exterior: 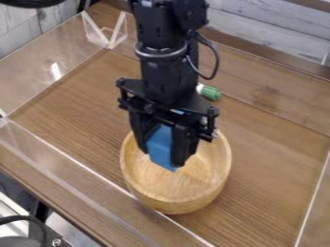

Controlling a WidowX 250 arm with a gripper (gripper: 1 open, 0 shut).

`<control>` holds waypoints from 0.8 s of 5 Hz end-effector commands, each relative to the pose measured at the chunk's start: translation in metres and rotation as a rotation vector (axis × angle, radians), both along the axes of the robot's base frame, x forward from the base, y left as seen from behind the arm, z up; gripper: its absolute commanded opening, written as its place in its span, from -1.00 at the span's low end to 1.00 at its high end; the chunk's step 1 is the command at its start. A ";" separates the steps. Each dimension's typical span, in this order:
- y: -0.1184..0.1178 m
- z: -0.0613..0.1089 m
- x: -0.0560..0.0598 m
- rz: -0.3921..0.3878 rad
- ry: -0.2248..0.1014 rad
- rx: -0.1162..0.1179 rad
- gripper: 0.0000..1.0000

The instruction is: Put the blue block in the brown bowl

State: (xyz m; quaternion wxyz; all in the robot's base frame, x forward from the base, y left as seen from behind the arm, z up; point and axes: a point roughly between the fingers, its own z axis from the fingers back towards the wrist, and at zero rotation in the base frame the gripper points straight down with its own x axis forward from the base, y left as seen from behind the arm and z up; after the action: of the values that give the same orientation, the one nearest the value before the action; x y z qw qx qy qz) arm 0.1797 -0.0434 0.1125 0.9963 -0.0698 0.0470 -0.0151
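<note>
Camera view: the blue block (160,145) is pinched in the black hand (162,134), seen over the brown bowl (178,183) — whether it touches the wood, I cannot tell. Its bowl sits on the wooden desk (271,150), rim showing around the block. Beyond, partly behind the arm (164,63), lies a white-and-green marker (207,92); a dark cable (213,60) loops beside the arm.

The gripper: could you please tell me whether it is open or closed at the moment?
Closed on the blue block: the hand's fingers press against its sides, above the brown bowl.
</note>
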 end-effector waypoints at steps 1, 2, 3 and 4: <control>-0.003 0.008 0.003 -0.011 -0.041 -0.005 -1.00; -0.004 0.006 0.002 -0.015 -0.039 -0.004 -1.00; -0.006 0.003 0.002 -0.019 -0.037 -0.003 -1.00; -0.007 0.001 0.001 -0.024 -0.035 -0.001 -1.00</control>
State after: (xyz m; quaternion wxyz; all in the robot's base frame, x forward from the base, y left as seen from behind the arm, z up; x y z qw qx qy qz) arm 0.1779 -0.0486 0.1077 0.9964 -0.0685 0.0438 -0.0233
